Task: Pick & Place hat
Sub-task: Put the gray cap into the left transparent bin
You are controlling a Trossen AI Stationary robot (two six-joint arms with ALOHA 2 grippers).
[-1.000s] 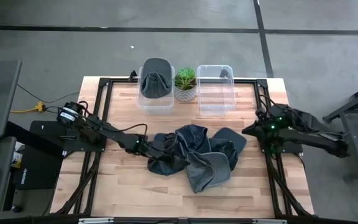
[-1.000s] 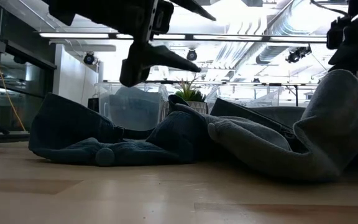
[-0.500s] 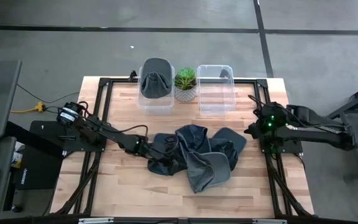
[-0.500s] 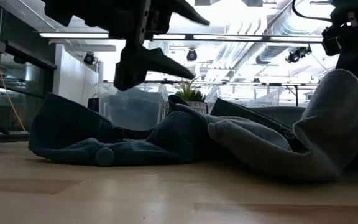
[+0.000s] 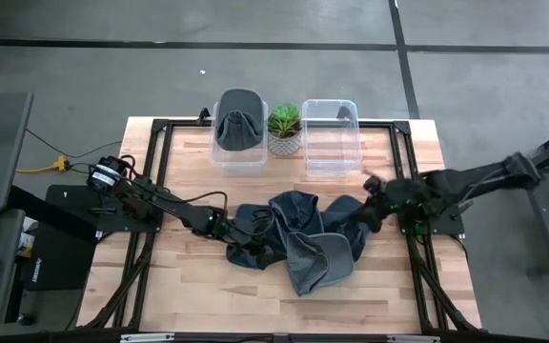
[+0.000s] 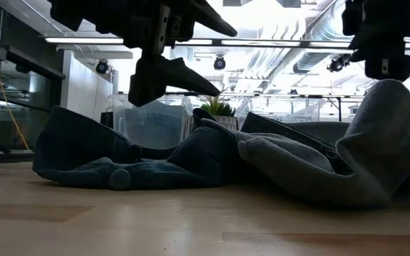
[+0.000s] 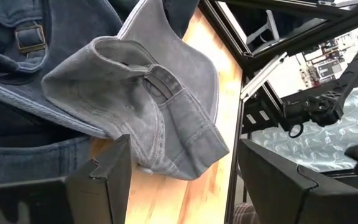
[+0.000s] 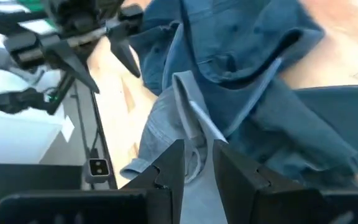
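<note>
We see a heap of dark blue-grey hats lying tangled in the middle of the desk; because they overlap and fold into one another, any one of them has to be teased off the pile from its edge rather than lifted straight up. Our left tool hangs well above the left edge of the heap, its two fingers spread wide with nothing between them; in the left wrist view they frame a paler grey hat, which we judge to be the piece it is lining up on. Our right tool is at the heap's right edge, beside the blue hat that sticks out there; in the right wrist view its fingers stand a little apart, released, over a pale brim or strap, and we cannot tell whether they touch the cloth.

At the far edge stand two clear bins with a small potted plant between them; the left bin already holds a grey hat, so we take the bins as the places to drop hats; the right bin looks empty. Coming at the heap from opposite sides lets each tool work its own edge without crossing the other.
</note>
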